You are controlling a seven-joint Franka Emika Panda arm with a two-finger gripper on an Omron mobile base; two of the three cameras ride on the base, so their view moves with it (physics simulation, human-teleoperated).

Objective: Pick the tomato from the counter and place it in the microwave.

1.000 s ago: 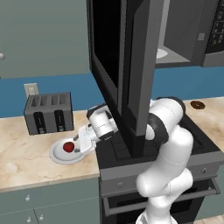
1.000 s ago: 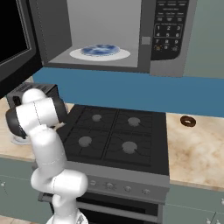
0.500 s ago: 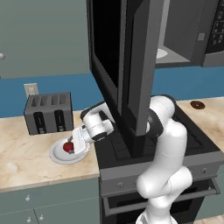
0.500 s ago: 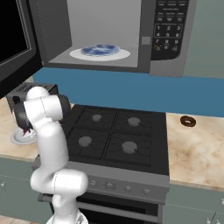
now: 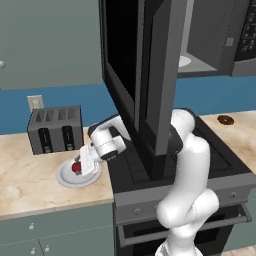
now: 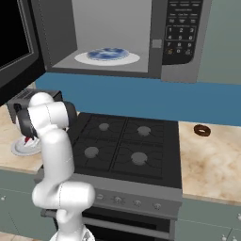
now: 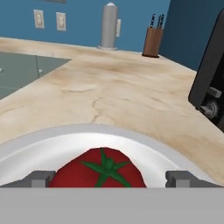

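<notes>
One tomato sits on a white plate, between the spread hand fingers.

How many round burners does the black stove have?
4. On the flat black stovetop, the round grey burners sit two at the back and two at the front. None looks hidden in the right base view.

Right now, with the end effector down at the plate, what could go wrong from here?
1. The tomato sits between the open fingertips on a white plate; being round and glossy, it may roll or squirt out on closing.
2. The end effector is low over the plate, so closing could nudge or drag it.
3. The microwave's open door hangs over the arm; lifting straight up risks a collision.
</notes>
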